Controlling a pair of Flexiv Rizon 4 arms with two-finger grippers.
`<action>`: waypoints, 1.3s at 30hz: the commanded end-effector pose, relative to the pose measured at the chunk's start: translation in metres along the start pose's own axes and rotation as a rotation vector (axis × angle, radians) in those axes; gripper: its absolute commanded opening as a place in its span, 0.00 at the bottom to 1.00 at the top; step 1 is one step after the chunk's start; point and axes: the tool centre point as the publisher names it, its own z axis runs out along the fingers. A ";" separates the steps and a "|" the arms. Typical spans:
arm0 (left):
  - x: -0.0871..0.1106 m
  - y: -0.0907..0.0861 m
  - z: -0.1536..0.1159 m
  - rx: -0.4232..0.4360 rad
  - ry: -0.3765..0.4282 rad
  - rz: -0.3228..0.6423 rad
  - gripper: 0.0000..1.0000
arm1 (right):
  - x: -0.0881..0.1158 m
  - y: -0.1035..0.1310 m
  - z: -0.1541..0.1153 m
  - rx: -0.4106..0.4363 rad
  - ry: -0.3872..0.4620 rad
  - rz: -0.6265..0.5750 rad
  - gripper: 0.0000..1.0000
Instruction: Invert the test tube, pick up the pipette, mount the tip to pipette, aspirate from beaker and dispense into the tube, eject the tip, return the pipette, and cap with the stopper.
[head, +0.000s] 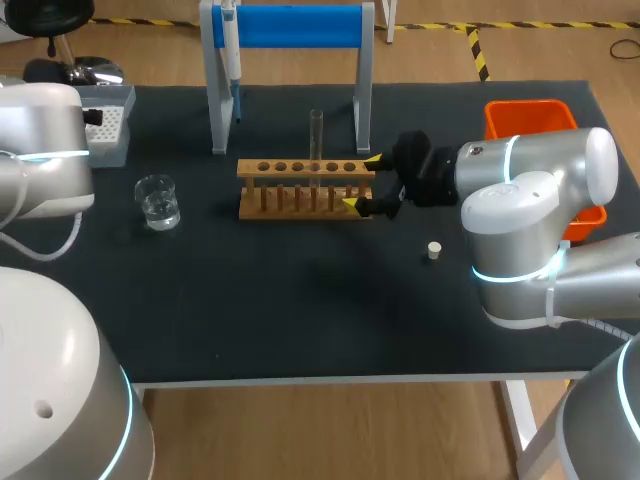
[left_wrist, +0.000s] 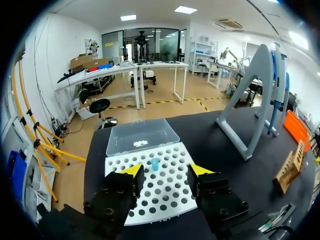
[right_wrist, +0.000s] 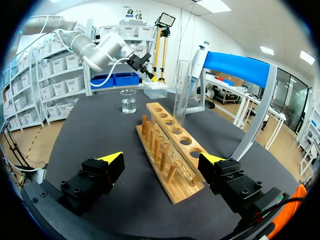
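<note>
Your test tube (head: 316, 135) stands upright in a middle hole of the wooden rack (head: 305, 186), near the centre of the table. In the right wrist view the tube (right_wrist: 181, 95) rises ahead of the gripper, not touched by either finger. Your right gripper (head: 362, 182) sits at the rack's right end, released, with its yellow tips spread wide, one toward the rack's back side and one toward its front. From the wrist, the right gripper (right_wrist: 162, 160) has the rack (right_wrist: 172, 165) running away between its open fingers.

Behind the rack, the pipette (head: 230, 50) hangs on the blue-barred stand (head: 290, 25). The beaker (head: 157, 202), holding clear liquid, stands to the rack's left. The stopper (head: 434, 250) lies alone on the mat to the rack's front right. An orange bin (head: 530, 120) sits at the far right.

Your left gripper (left_wrist: 166, 170) hangs over the white tip box (left_wrist: 170, 192), fingers apart and grasping nothing. One blue tip (left_wrist: 155, 164) stands in the box, ahead of the fingers.
</note>
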 end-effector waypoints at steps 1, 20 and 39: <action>-0.003 -0.003 0.006 -0.010 0.005 0.002 0.52 | 0.000 -0.001 0.000 -0.001 0.001 0.000 1.00; -0.007 -0.006 0.019 0.004 -0.030 -0.051 0.47 | 0.000 -0.001 0.000 -0.001 0.001 0.000 1.00; -0.009 -0.005 0.021 -0.004 -0.046 -0.075 0.40 | 0.000 -0.001 0.000 -0.001 0.001 0.000 1.00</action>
